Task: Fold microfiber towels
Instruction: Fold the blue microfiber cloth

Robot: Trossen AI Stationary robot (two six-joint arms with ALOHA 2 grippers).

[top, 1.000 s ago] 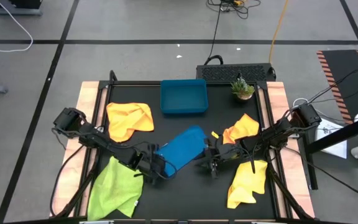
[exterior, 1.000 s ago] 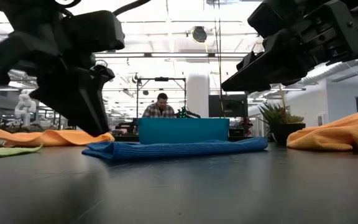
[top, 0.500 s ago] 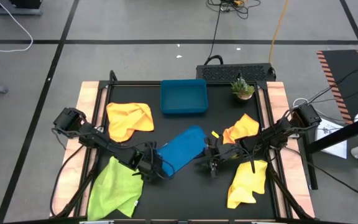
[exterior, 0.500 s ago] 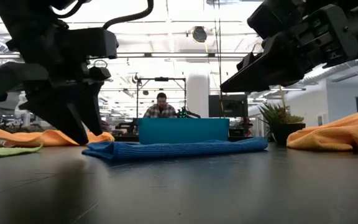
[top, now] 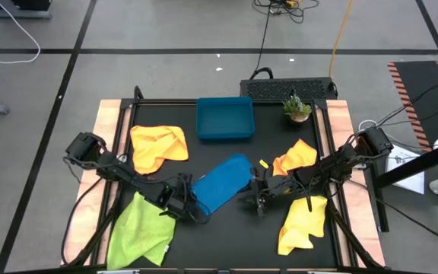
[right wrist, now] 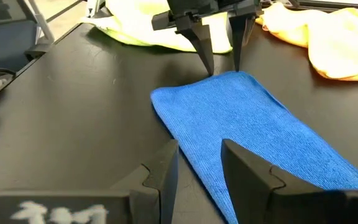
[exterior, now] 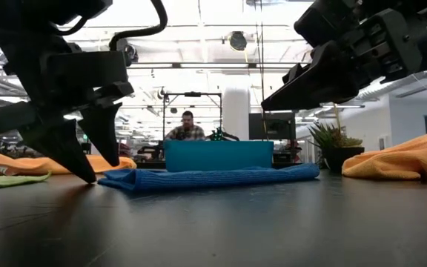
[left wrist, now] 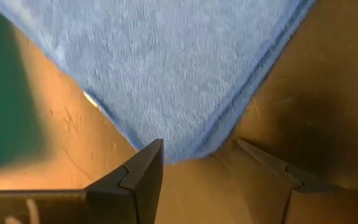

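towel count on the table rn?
5: blue towel at centre; yellow-orange towel left of the tray; lime green towel front left; orange towel and yellow towel on the right.

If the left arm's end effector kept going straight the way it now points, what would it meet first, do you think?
Most likely the near corner of the folded blue microfiber towel: the open left end effector points at it, its two fingers on either side of that corner. How far off it is remains unclear.

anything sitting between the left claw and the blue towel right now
Nothing visible does. The left claw stands open right at the near corner of the blue towel, with only bare black table around that corner. The lime green towel lies behind it, off the path.
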